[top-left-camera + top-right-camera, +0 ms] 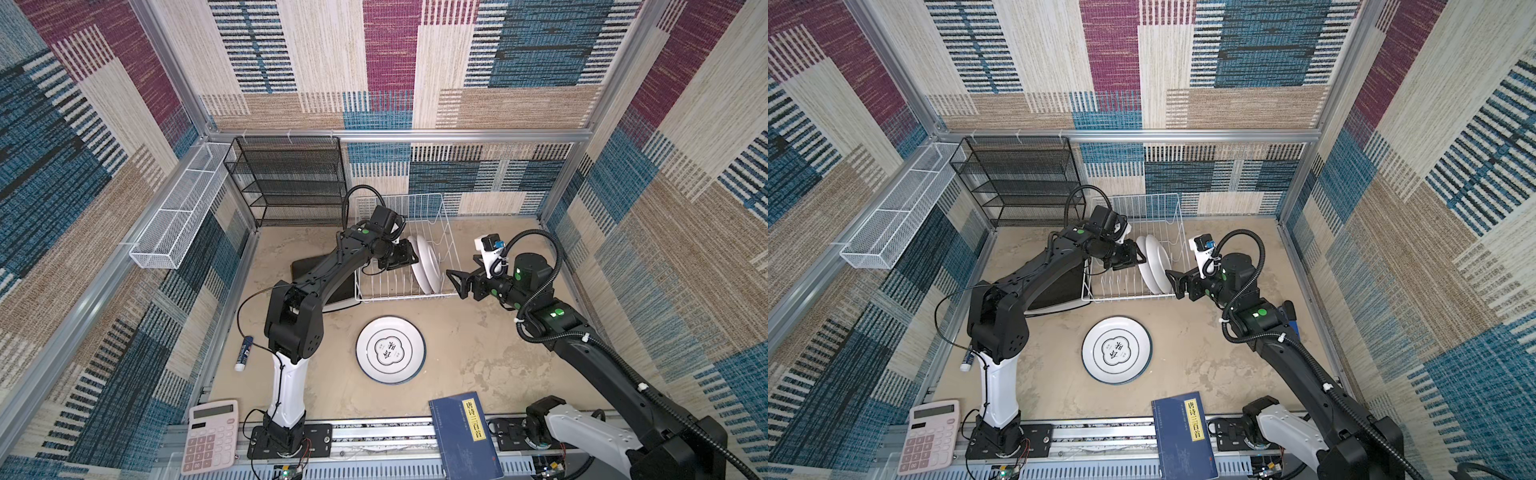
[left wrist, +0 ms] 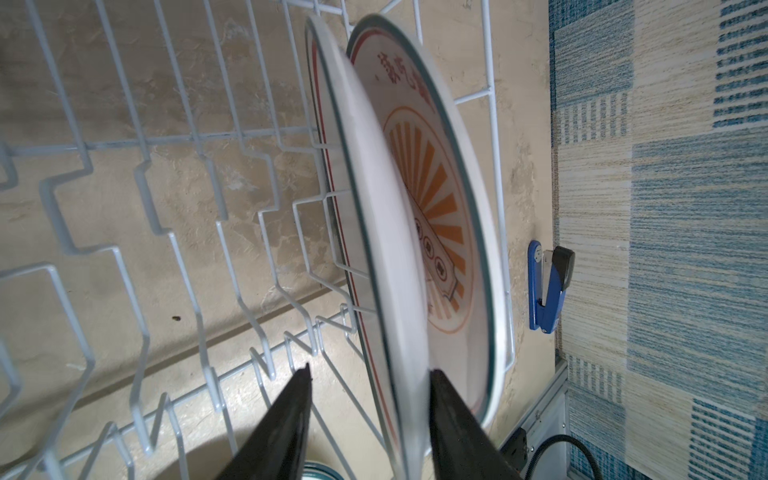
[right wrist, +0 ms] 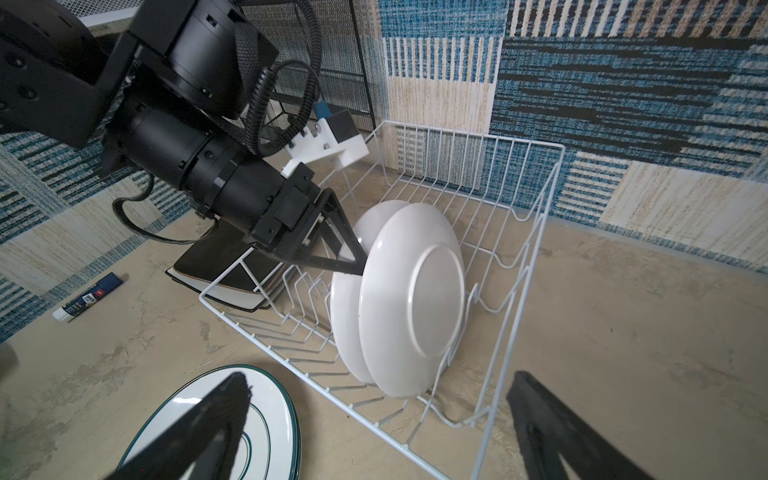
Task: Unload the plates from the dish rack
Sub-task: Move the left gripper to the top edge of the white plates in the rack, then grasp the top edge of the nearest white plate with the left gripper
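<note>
Left end effector (image 2: 370, 369) reaches into the dish rack (image 1: 399, 298) from nine o'clock with its jaws parted astride the rim of the nearer round plate (image 2: 374, 208). One finger sits between the two standing plates, close against this one's back, while a gap shows on the face side, so the pinch is not yet made. Coming in edge-on suits a plate that stands upright between prongs, since only its rim is offered. Just behind it, toward three o'clock, leans the sunburst plate (image 2: 440, 187); these two are all the rack holds, crowded at its three-o'clock end, the other slots bare. Right end effector (image 1: 455, 284) hangs wide open and empty by the rack's five-o'clock corner, probably placed to steady the wire frame or take the second plate. Outside the rack, an emblem plate (image 1: 390, 348) lies flat on the table (image 1: 478, 365) at six o'clock, and the square plates (image 1: 1059, 291) are stacked, black uppermost, against its nine-o'clock side.
</note>
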{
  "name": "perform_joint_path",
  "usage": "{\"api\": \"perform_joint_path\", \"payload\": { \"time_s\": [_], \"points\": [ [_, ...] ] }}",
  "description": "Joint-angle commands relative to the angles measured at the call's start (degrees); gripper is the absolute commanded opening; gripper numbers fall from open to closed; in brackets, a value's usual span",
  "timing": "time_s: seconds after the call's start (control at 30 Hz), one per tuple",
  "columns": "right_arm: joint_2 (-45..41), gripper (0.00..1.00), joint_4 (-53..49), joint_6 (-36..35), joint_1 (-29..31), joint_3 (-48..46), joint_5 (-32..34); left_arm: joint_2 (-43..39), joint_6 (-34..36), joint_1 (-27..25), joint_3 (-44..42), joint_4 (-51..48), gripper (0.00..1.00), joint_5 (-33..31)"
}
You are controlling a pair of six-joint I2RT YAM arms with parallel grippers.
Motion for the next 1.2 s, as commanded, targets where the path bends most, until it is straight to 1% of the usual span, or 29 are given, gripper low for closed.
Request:
{"api": "perform_joint_path", "payload": {
  "time_s": [0.0, 0.1, 0.33, 0.53, 0.67, 0.8, 1.03, 1.17],
  "points": [
    [-0.2, 0.99, 1.2, 1.0, 0.0, 0.0, 0.3, 1.2, -1.9, 0.1, 0.7, 0.2, 0.45, -1.1],
    [-0.5, 0.99, 0.9, 0.9, 0.0, -0.2, 0.7, 2.2, -3.2, 0.0, 0.9, 0.4, 0.42, -0.7],
    [-0.2, 0.99, 0.9, 1.0, 0.1, -0.1, 1.4, 2.6, -5.7, -0.2, 0.2, 2.1, 0.33, 0.0],
    [0.1, 0.99, 0.5, 1.3, 0.0, 0.6, 1.3, 2.1, -6.7, -0.5, -0.2, 3.2, 0.26, 1.1],
    [0.0, 0.99, 0.4, 1.3, 0.0, 0.7, 1.4, 2.0, -7.3, -0.8, -0.3, 3.9, 0.23, 1.9],
    [0.1, 0.99, 0.2, 1.7, 0.1, 1.0, 1.4, 1.8, -8.2, -1.0, -0.1, 4.3, 0.15, 2.4],
    [0.3, 0.99, 0.5, 2.1, 0.0, 1.0, 1.3, 1.0, -9.1, -1.5, -0.2, 5.5, 0.09, 3.3],
    [0.5, 0.99, 0.3, 2.1, 0.0, 1.1, 1.5, 0.4, -9.5, -1.6, -0.4, 5.9, 0.03, 3.2]
  ]
}}
